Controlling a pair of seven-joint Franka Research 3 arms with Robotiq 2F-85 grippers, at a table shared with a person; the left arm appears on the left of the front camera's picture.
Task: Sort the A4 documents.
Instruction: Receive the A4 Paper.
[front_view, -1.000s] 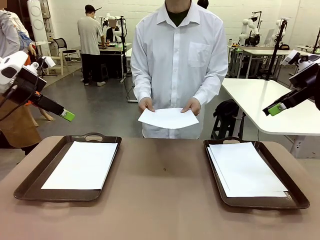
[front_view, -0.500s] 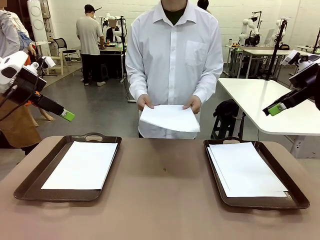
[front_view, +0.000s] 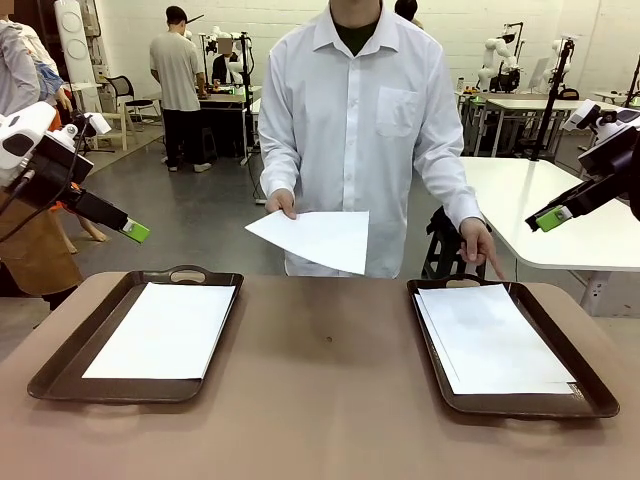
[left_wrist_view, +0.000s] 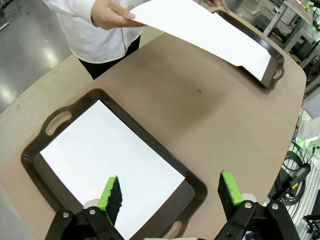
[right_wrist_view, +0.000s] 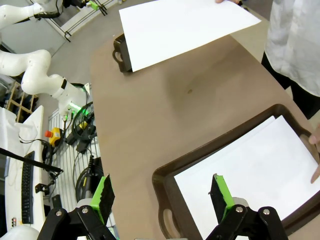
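A person across the table holds one white A4 document (front_view: 312, 238) (left_wrist_view: 200, 27) (right_wrist_view: 180, 27) in one hand above the far edge. Their other hand (front_view: 483, 248) points down at the far rim of the right brown tray (front_view: 590, 400), which carries a small stack of documents (front_view: 492, 338) (right_wrist_view: 245, 165). One document (front_view: 165, 328) (left_wrist_view: 107, 160) lies in the left brown tray (front_view: 55, 370). My left gripper (front_view: 135, 232) (left_wrist_view: 170, 192) hovers open, high over the left tray. High on the right, my right gripper (front_view: 553, 217) (right_wrist_view: 161, 194) is also open above the right tray. Neither touches anything.
The bare brown tabletop (front_view: 325, 400) lies between the two trays. White tables (front_view: 560, 210) and other people stand farther back in the room. Cables and equipment (right_wrist_view: 80, 130) sit on a ribbed metal platform beside the table.
The person took one hand off the sheet and lowered it to point at the right tray. The sheet now hangs from the other hand, shifted toward picture left. Both grippers stayed still.
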